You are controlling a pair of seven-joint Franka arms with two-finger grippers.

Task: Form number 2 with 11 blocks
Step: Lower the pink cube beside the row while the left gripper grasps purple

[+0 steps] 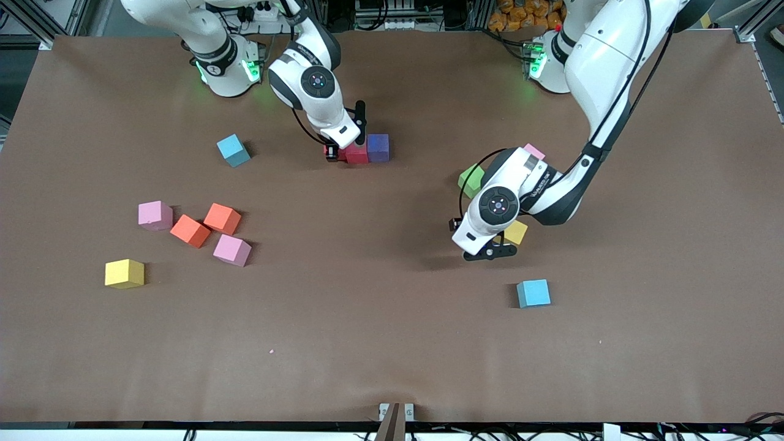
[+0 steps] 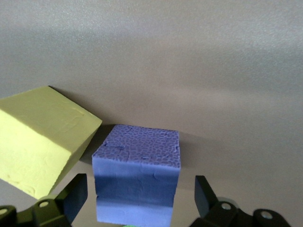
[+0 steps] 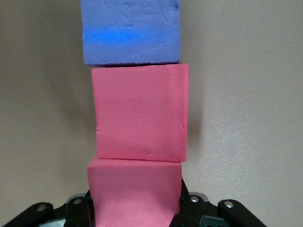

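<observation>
My right gripper [image 1: 340,152] [image 3: 134,208] is shut on a red block [image 3: 135,194]. That block touches a second red block [image 1: 356,153] [image 3: 141,113], which touches a purple block [image 1: 378,147] [image 3: 131,30], so the three make one straight row. My left gripper [image 1: 490,252] [image 2: 140,198] is open and empty above the table beside a yellow block [image 1: 516,233] [image 2: 40,137]. In the left wrist view a purple block [image 1: 533,293] [image 2: 137,179] shows between the fingers with a gap on each side.
Loose blocks toward the right arm's end: light blue [image 1: 233,150], pink [image 1: 155,215], two orange [image 1: 190,231] [image 1: 222,218], pink [image 1: 232,250], yellow [image 1: 124,273]. A green block [image 1: 471,180] and a pink block [image 1: 534,150] lie by the left arm, partly hidden.
</observation>
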